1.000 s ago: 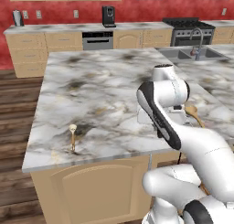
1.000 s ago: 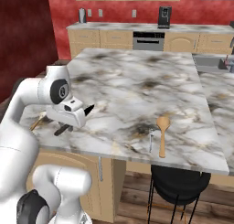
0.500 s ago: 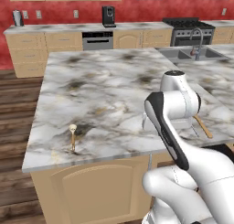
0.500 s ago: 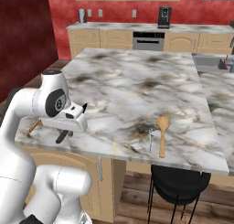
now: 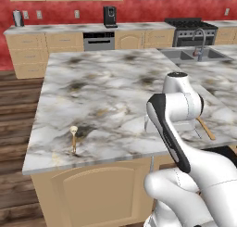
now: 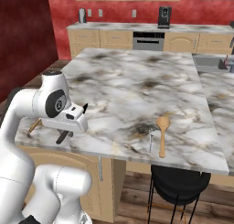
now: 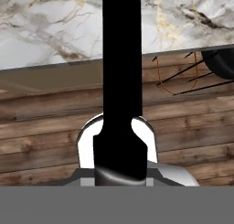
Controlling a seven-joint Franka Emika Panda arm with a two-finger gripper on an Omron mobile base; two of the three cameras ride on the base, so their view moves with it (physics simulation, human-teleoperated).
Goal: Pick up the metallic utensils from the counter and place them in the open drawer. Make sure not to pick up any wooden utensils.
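- The tool [image 6: 68, 127] is clenched on the knife [image 7: 121, 77]: in the hand view the black handle runs straight up from between the two tips, and in the right base view the dark end of the knife pokes out below the hand.
- The knife is lifted off the desk [image 6: 137, 86] and hangs at its near left edge, partly out over the wooden floor [image 7: 183, 127].
- Risk, as I judge it: the grip sits at one end of a long, slim handle, so a quick swing could let the knife pivot or slide out and drop to the floor.
- The drawer is not plain in these pictures, so the path to it is hard to judge; a low carry could knock the knife against the desk edge or the cabinet front [image 5: 92, 193] below.
- A thin wooden stick [image 5: 73, 138] with a pale round head lies near the near edge of the desk, and a brown wooden spoon [image 6: 162, 134] lies toward the near right side. Both must stay put, and a wide sweep of the arm could brush either one.
- A small pale sliver [image 6: 151, 137] lies just beside the spoon; it may be the other metal piece, but it is too small to tell.
- The desk is a white-grey marble slab with dark and tan veining on light wooden cabinets.
- At the far side stand red walls, more tan cabinets, a coffee maker [image 5: 109, 14], a stove [image 5: 190, 27] and a sink with a tap [image 5: 200, 43]; a black stool [image 6: 178, 184] stands under the near right corner.
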